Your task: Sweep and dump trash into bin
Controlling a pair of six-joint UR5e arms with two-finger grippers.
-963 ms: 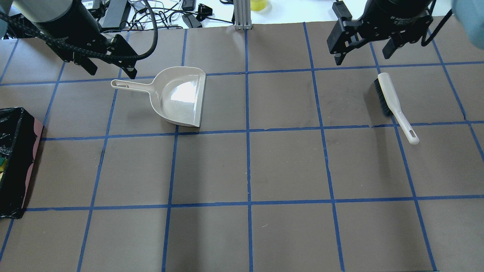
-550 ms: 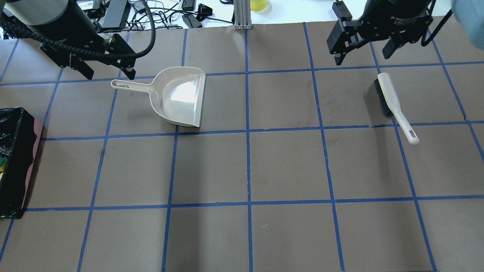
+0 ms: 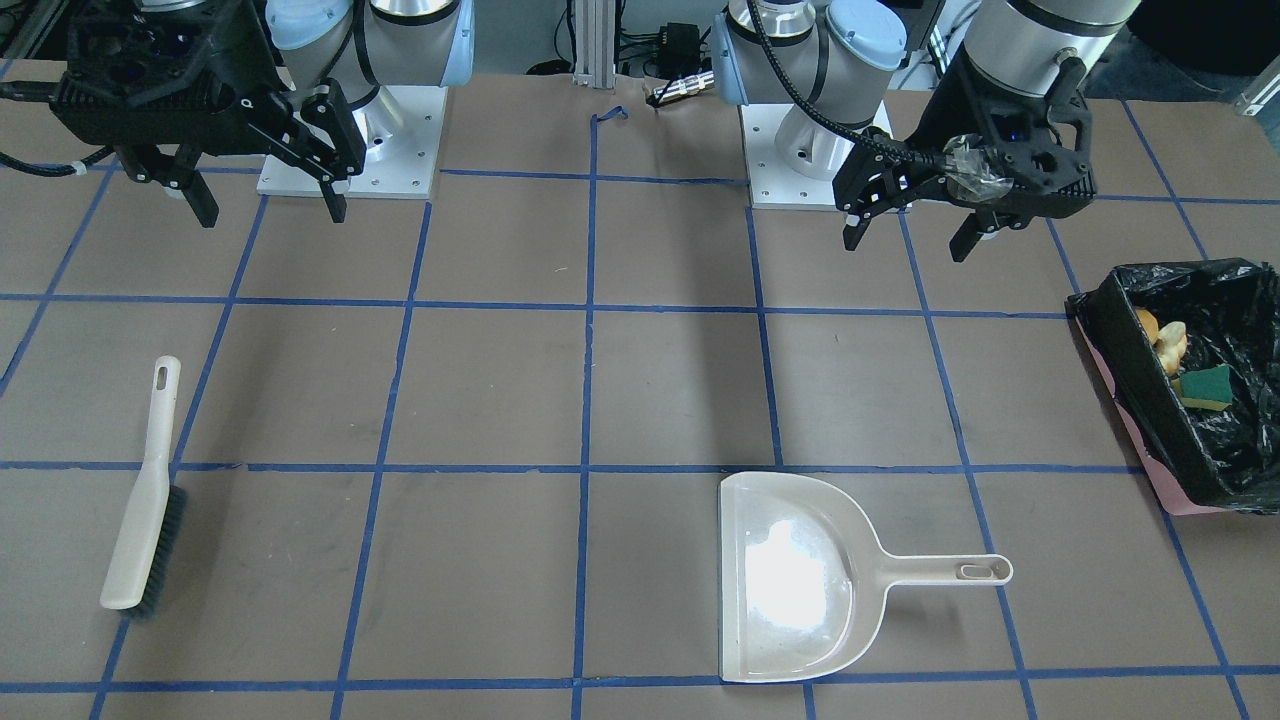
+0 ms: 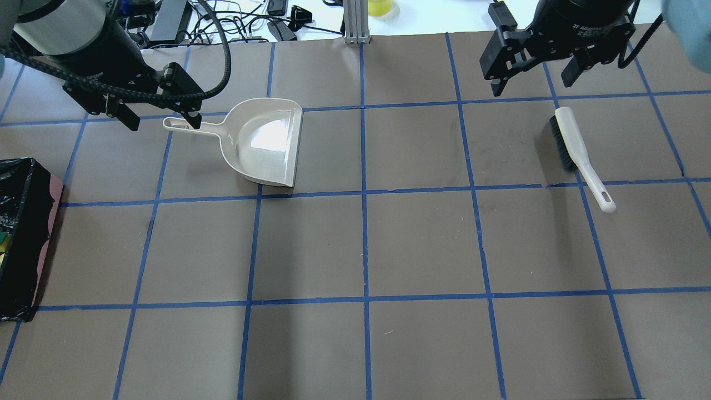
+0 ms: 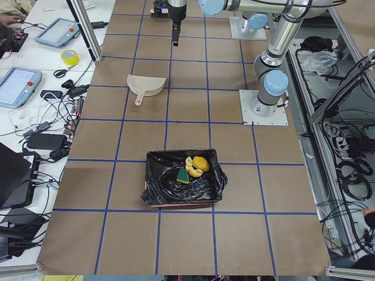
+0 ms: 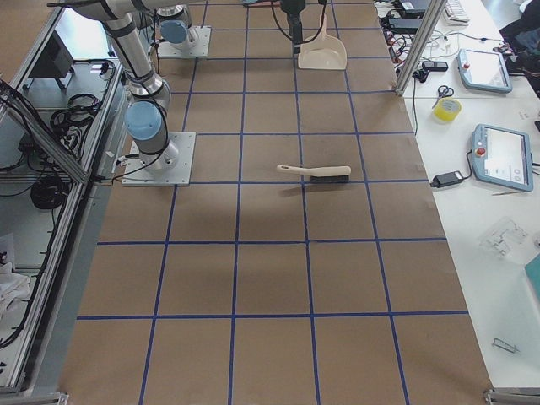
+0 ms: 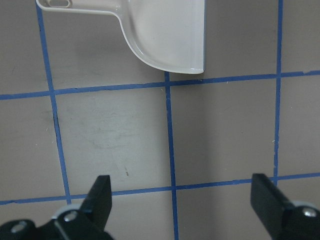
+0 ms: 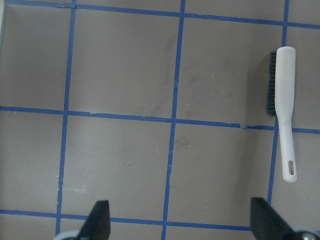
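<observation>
The trash lies in the bin (image 3: 1130, 400), a pink-sided box with a black bag: an orange lump (image 3: 1147, 323), a pale crescent slice (image 3: 1172, 345) and a green-topped sponge piece (image 3: 1205, 385). The bin also shows at the overhead view's left edge (image 4: 49, 222) and in the exterior left view (image 5: 153, 188). The beige dustpan (image 4: 266, 141) lies flat and empty. My left gripper (image 4: 163, 121) hangs open and empty, raised on the robot's side of the dustpan handle (image 3: 950, 571). My right gripper (image 4: 532, 86) is open and empty, raised beside the brush (image 4: 577, 153).
The brush (image 3: 145, 500) lies on its side with its bristles dark and its handle white. The brown table (image 4: 422, 244) carries a blue tape grid. Cables and tablets lie beyond the table's far edge (image 4: 244, 22). The arm bases (image 3: 350, 140) stand on the robot's side.
My left gripper has shifted a little downward in the overhead view, so that it overlaps the dustpan handle's end. The right gripper, dustpan and brush have not moved.
</observation>
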